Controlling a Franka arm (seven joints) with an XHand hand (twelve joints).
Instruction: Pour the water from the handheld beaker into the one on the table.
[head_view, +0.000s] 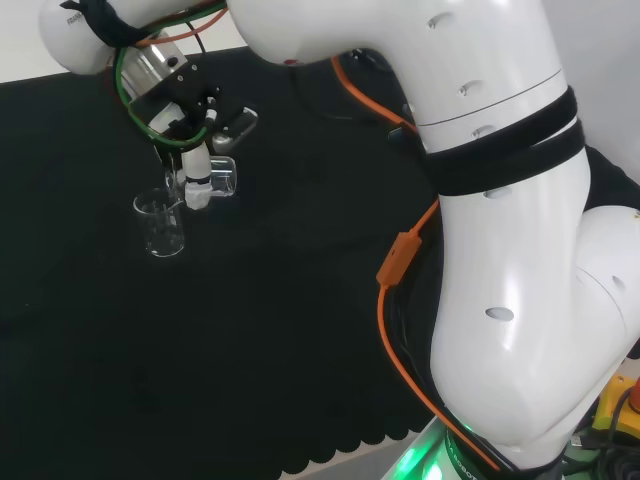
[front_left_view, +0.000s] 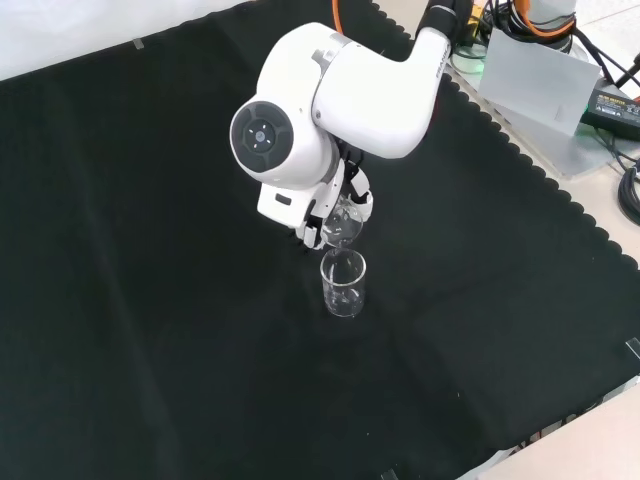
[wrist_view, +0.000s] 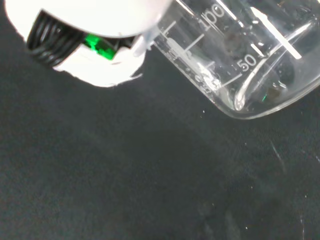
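So in the head view the hand (head_view: 196, 150) has its fingers wrapped round the handheld beaker (head_view: 222, 178), which is tipped over on its side, and the table beaker (head_view: 161, 223) stands upright on the black cloth (head_view: 300, 330) just below and to the hand's left. Front view: the held glass sits tucked under the hand, mouth right above the standing beaker's rim, so I'd say we're mid-pour. Wrist view shows the tilted beaker up close with nothing obviously streaming out; next it probably needs more tilt, keeping the lip over the rim.
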